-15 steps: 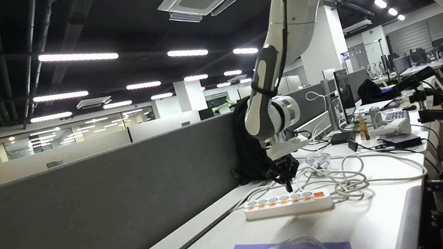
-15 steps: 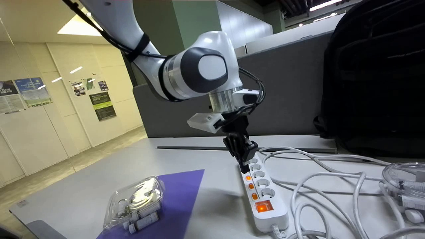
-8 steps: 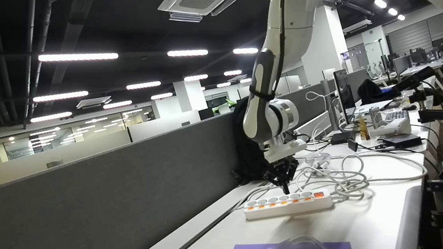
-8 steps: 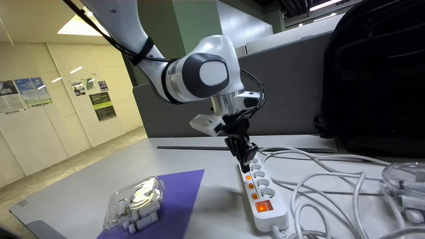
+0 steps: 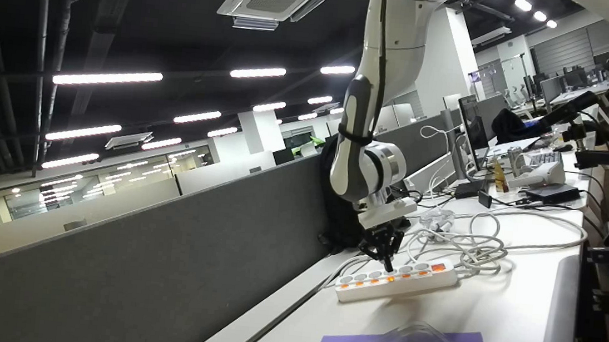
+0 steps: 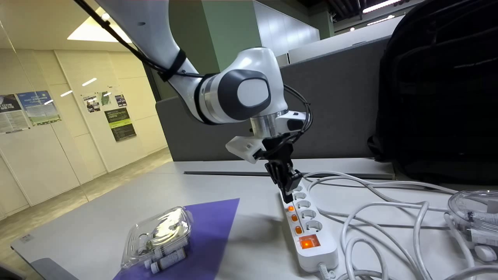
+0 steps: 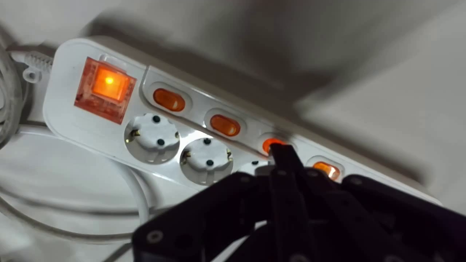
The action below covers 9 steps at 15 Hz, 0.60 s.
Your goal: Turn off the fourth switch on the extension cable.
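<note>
On the table (image 6: 163, 190), the long white extension cable (image 7: 251, 127) is laid flat, under the jaws. They are pressed together and pointed down at a small glowing switch (image 7: 271, 144); whether it is touched cannot be told. Counted with the big switch (image 7: 107, 87) first, it seems to be number four. The reaching looks almost finished, but that switch is lit, so turning it off is left to be done.

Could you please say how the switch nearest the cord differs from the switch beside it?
The end switch is larger and rectangular; the neighbouring switch is smaller and oval. The end switch glows, while the neighbouring switch looks unlit. Both are reddish orange and set in the extension cable.
</note>
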Tool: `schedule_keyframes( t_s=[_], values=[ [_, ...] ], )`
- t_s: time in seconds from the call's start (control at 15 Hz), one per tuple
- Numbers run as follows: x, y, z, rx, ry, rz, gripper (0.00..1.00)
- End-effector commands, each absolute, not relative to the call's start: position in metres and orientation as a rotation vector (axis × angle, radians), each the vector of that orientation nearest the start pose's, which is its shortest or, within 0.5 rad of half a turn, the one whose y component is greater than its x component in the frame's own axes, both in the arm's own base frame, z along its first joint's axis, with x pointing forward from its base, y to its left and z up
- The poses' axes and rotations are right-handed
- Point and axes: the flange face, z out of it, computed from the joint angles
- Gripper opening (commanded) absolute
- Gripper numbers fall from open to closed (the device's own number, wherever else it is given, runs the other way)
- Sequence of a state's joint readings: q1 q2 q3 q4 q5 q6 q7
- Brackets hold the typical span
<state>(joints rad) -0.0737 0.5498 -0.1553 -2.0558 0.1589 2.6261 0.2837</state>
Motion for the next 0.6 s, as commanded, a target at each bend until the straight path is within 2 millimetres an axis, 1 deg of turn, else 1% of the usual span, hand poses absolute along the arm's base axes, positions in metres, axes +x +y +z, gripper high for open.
schedule_keyframes(
  t_s=[0.0,0.27,0.53],
  values=[
    [0.5909,-0.1415,0.1638,-2.962,1.012,-0.043,0.0],
    [0.5936,-0.1402,0.1581,-2.96,1.013,-0.033,0.0],
    [0.5889,-0.1384,0.1577,-2.961,1.013,-0.014,0.0]
  ],
)
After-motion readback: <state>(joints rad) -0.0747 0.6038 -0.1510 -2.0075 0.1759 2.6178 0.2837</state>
